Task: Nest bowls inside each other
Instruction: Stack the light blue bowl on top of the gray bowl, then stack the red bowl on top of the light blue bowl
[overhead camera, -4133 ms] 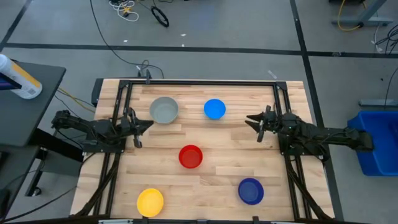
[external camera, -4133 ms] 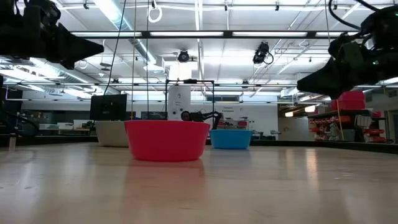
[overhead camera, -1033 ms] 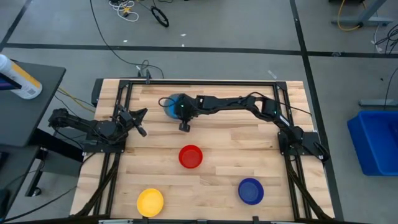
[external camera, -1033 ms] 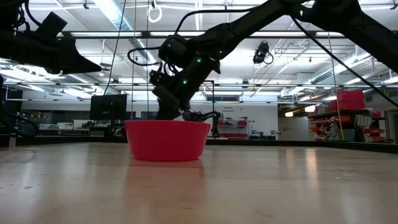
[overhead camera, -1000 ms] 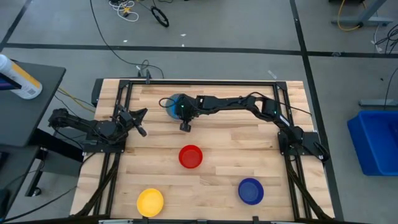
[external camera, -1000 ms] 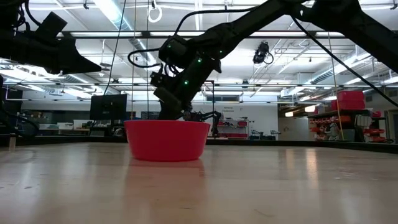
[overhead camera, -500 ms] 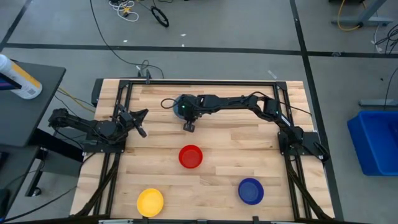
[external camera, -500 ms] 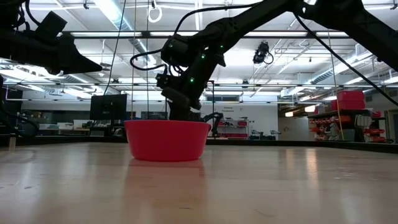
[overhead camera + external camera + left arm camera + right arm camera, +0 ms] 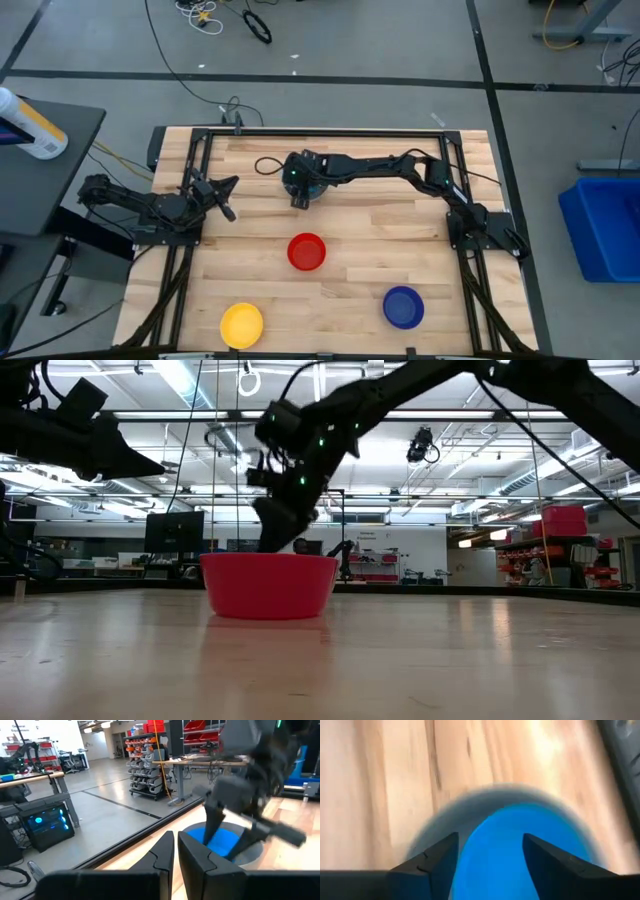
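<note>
The light blue bowl (image 9: 510, 855) sits inside the grey bowl (image 9: 445, 820) at the table's far middle; the left wrist view shows the light blue bowl (image 9: 222, 840) and the grey rim (image 9: 252, 851) around it. My right gripper (image 9: 487, 850) hangs open just over the pair, slanting down, holding nothing. From above, this gripper (image 9: 296, 183) hides most of both bowls. The red bowl (image 9: 307, 251), the dark blue bowl (image 9: 403, 306) and the yellow bowl (image 9: 241, 324) each rest on their bases on the wood. My left gripper (image 9: 228, 195) waits shut at the table's left side.
A black frame (image 9: 330, 132) runs along the table's far edge and sides. The red bowl (image 9: 268, 585) stands in front of the nested pair in the low view. Bare wood lies between the red bowl and the two near bowls. A blue bin (image 9: 605, 230) stands off the table's right.
My right gripper has opened and let go of the light blue bowl, after coming down and moving left to the table's far middle. The light blue bowl, seen earlier at the gripper's left side, now lies under the gripper.
</note>
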